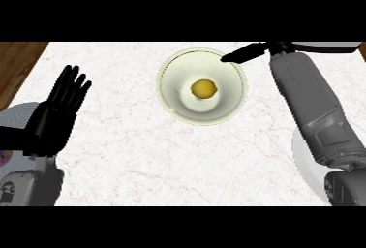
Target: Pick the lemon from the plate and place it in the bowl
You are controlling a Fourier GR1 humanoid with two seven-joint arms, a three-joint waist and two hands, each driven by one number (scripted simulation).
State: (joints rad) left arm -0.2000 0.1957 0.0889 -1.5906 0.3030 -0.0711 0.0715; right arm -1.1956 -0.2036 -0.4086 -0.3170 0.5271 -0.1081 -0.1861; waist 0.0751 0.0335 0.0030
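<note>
the small round yellow lemon [204, 88] sits in the middle of a pale cream, glossy round dish [175, 72] at about twelve o'clock on the white marbled counter [164, 160]. whether that dish is the plate or the bowl is hard to say from straight above; it shades inward like a shallow bowl, and if so the lemon is already where the task wants it.

the right hand [243, 53] lies at about one o'clock, reaching over the dish's far right rim, holding nothing. only a dark narrow shape shows past the grey forearm [311, 106], so i cannot tell how its fingers stand. the left hand [57, 114] rests at nine o'clock with fingers straight, spread and pointing up, well apart from the dish.

a pale rounded edge [300, 160] peeks out under the right forearm at four o'clock (possibly another dish, mostly hidden).

risks, as i judge them: the right hand is over the rim, so a sweep toward the lemon could clip the dish and slide it. a round lemon on a smooth curved surface could also roll from closing fingers.
</note>
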